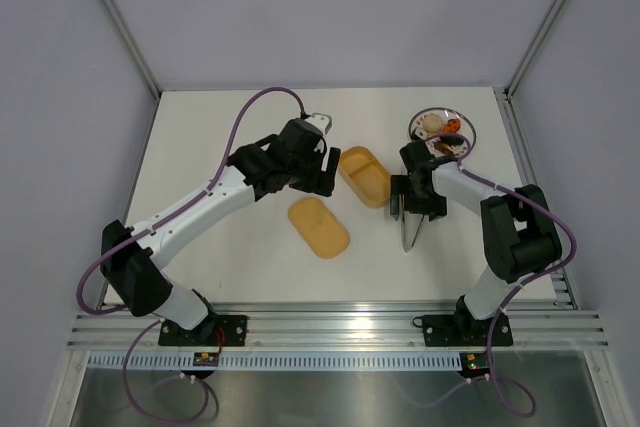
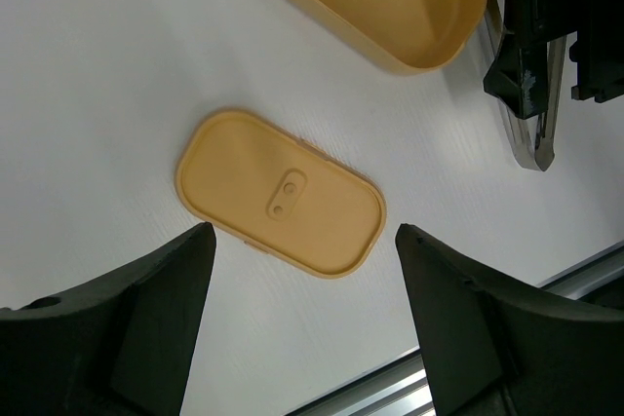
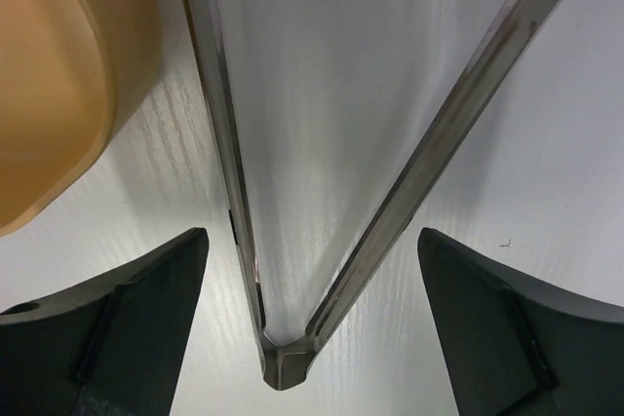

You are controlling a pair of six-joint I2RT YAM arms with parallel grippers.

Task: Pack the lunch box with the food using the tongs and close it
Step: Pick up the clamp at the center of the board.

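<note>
1. Worktop [image 1: 220,147]: flat white surface carrying every item below, with both arms reaching over it.
2. Left tool [image 2: 302,241]: black two-finger unit, released, fingers wide apart and grasping nothing. It hangs above the lid, apparently parked until closing time.
3. Right tool [image 3: 312,233]: matching black unit, also released. Its fingers straddle the tongs near their joined end without pressing on them, which looks like a line-up for the pick.
4. Lunch box [image 1: 365,175]: mustard-orange oval plastic container with an inner divider. It lies between the two tools, just beside the right tool's left finger. The compartments in view hold nothing, and it stands uncovered, presumably for loading.
5. Lid [image 2: 281,192]: flat mustard-orange oval plastic piece, directly beneath the left tool. It lies flat and apart from the box, probably set aside so filling is unobstructed.
6. Tongs [image 3: 226,143]: thin silver metal, two slim arms in a narrow V, flat on the worktop between the right tool's fingers. The joined end points back toward that arm's base.
7. Plate [image 1: 470,127]: small round patterned dish beyond the right tool, on the far side.
8. Food [image 1: 432,125]: small beige and dark pieces on the plate, none packed yet.
</note>
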